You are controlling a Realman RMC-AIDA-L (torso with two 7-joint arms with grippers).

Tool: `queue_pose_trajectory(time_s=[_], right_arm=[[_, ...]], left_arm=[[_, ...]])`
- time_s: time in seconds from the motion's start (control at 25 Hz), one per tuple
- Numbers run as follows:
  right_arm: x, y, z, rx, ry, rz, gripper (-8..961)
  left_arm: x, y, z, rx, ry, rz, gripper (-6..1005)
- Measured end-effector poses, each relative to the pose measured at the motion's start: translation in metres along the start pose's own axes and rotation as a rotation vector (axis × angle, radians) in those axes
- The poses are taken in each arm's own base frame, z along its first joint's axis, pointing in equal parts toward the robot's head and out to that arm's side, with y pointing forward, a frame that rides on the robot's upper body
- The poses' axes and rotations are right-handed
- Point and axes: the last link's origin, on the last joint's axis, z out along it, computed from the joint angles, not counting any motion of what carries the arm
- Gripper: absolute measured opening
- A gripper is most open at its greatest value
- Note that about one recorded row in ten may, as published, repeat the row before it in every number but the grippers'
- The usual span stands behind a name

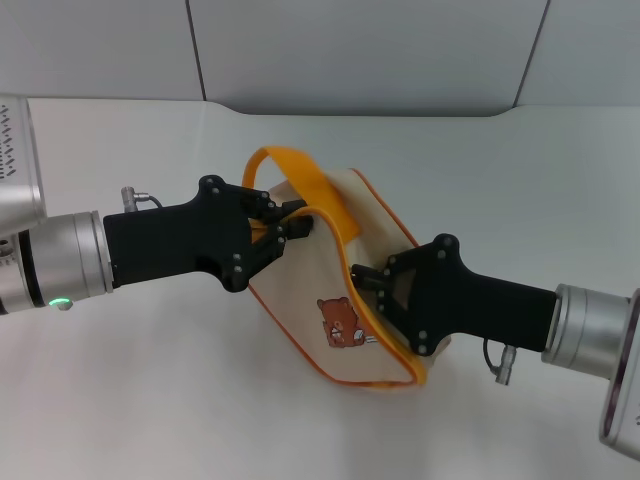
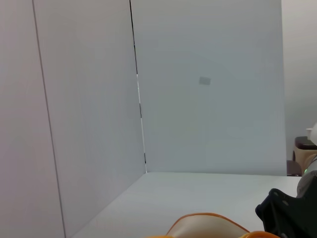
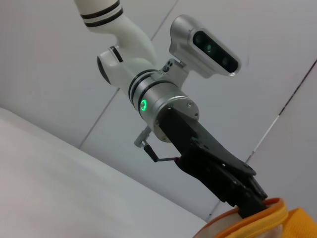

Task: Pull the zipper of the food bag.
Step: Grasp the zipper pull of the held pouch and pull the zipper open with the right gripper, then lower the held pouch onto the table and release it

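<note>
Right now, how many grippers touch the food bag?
2. The left gripper meets the food bag at its upper edge near the orange strap; the right gripper is at its right side.

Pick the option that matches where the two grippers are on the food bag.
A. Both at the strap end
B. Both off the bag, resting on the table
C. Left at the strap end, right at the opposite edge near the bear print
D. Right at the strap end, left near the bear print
C: in the head view the left gripper is at the orange strap end of the food bag, while the right gripper is at the opposite edge beside the bear print.
</note>
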Motion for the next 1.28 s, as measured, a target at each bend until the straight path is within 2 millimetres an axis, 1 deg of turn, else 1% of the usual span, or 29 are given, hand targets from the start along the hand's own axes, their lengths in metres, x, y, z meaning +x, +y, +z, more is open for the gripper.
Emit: queue_pose_trajectory(time_s=[0.2,0.32,0.4,0.56,0.68,0.8,0.84,0.88,0.92,1.04,1.08,1.12,1.24,1.28], right_arm=[[0.0,0.0,0.001,-0.009,0.001,0.005,13],[0.0,0.003,-0.006,-0.012,-0.001,0.029,2],[0.0,0.008,-0.02,-0.032,0.002,0.071,-1],[-0.003,0.016,-0.067,-0.088,0.056,0.202,-2],[-0.009,0.018,-0.094,-0.069,0.095,0.255,-2],[-0.011,0.013,-0.101,0.018,0.072,0.305,-3],[-0.011,0.013,-0.101,0.018,0.072,0.305,-3],[-0.012,0.01,-0.103,0.08,0.042,0.342,-3],[-0.012,0.01,-0.103,0.08,0.042,0.342,-1],[-0.014,0.006,-0.107,0.152,-0.005,0.412,3],[-0.018,0.001,-0.11,0.228,-0.068,0.467,5],[-0.018,0.001,-0.11,0.228,-0.068,0.467,43],[-0.022,-0.009,-0.11,0.28,-0.144,0.535,155],[-0.021,-0.019,-0.106,0.27,-0.154,0.578,193]], left_arm=[[0.0,0.001,0.0,-0.001,0.002,-0.002,180],[0.0,0.0,-0.001,0.004,0.004,-0.008,184],[-0.001,-0.001,-0.002,0.021,0.006,-0.024,186],[-0.005,-0.007,-0.006,0.08,0.023,-0.076,192],[-0.007,-0.009,-0.006,0.101,0.021,-0.092,196],[-0.008,-0.009,-0.007,0.108,0.019,-0.098,200],[-0.009,-0.008,-0.008,0.109,0.019,-0.103,201],[-0.01,-0.008,-0.008,0.111,0.019,-0.111,202],[-0.01,-0.008,-0.008,0.111,0.019,-0.111,204],[-0.018,-0.003,-0.011,0.139,0.04,-0.17,208],[-0.022,0.0,-0.012,0.151,0.051,-0.197,209],[-0.029,0.006,-0.012,0.167,0.067,-0.231,210],[-0.043,0.022,-0.011,0.18,0.077,-0.259,214],[-0.05,0.03,-0.011,0.187,0.076,-0.263,216]])
